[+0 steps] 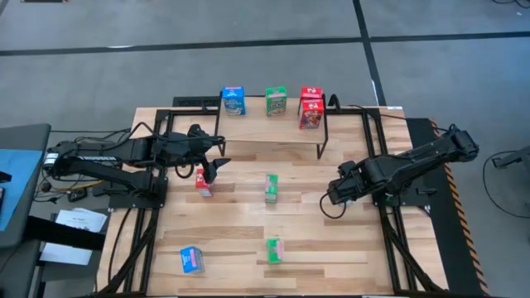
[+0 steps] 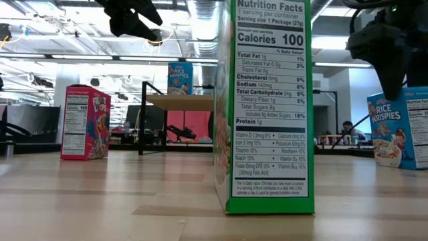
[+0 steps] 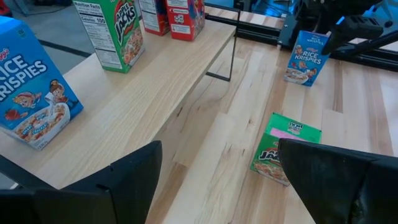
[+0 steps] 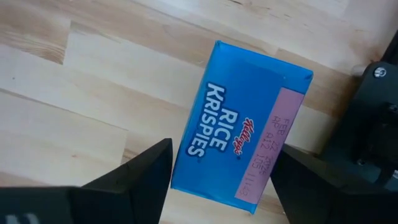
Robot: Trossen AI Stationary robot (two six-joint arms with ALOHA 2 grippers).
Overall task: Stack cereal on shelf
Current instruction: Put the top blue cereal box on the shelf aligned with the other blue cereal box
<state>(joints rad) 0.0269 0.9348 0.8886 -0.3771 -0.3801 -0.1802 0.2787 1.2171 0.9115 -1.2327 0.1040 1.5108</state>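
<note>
The shelf (image 1: 273, 128) stands at the table's far middle. On it stand a blue cereal box (image 1: 233, 100), a green one (image 1: 276, 101) and two red ones, one in front of the other. My left gripper (image 1: 217, 168) is open and empty just right of a red box (image 1: 203, 182) on the table. My right gripper (image 4: 221, 186) is open above a blue box (image 4: 242, 146) that stands upright on the table (image 3: 305, 57), with one finger on each side of its top. Two green boxes (image 1: 271, 188) (image 1: 275, 249) and another blue box (image 1: 192, 260) rest on the table.
The shelf's black legs (image 1: 321, 145) stand between the two arms. In the low view the near green box (image 2: 267, 107) fills the middle and hides much of the shelf. Black arm frames run along both table sides (image 1: 389, 240).
</note>
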